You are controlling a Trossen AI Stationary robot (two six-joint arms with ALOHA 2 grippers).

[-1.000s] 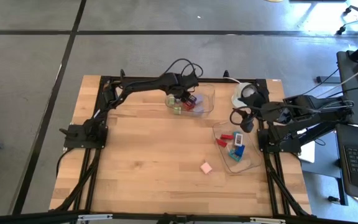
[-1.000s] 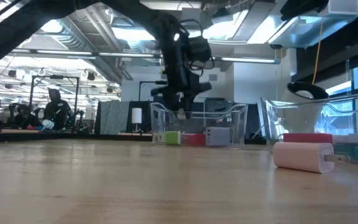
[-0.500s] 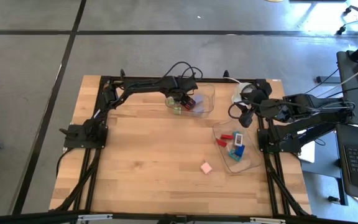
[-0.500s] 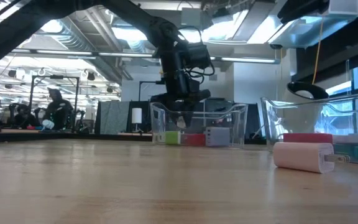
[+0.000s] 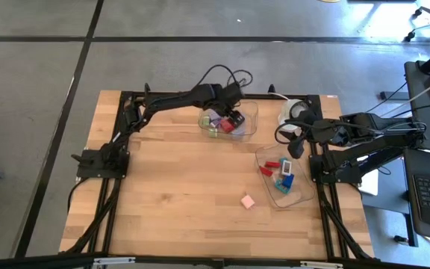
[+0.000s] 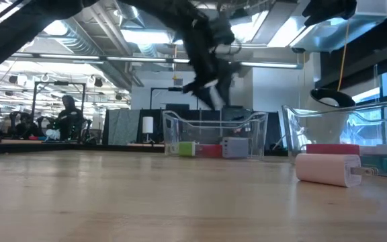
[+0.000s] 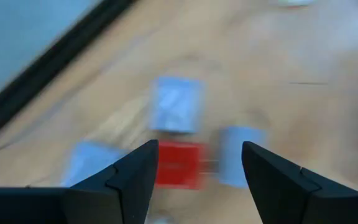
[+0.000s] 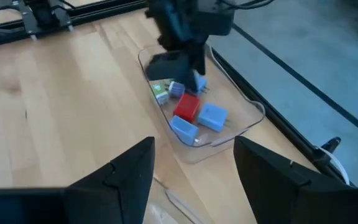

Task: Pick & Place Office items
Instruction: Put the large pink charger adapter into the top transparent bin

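Observation:
Office items lie in a clear far tub: a red block, three blue blocks, a lavender one and a green-and-white one. My left gripper hangs open above them with nothing between its fingers; the red block shows below the gap. More items, red, white-and-teal and blue, lie in the right tub. A pink block lies flat on the table. My right gripper waits open at the right edge.
A round white-and-black object sits at the far right, beside the far tub. The black frame rails run along the table's left, far and right sides. Bare wood spans the middle and near left.
My left gripper has opened and risen out of the far tub, clear of the blocks, which stay on the tub's floor. My right gripper has kept its place.

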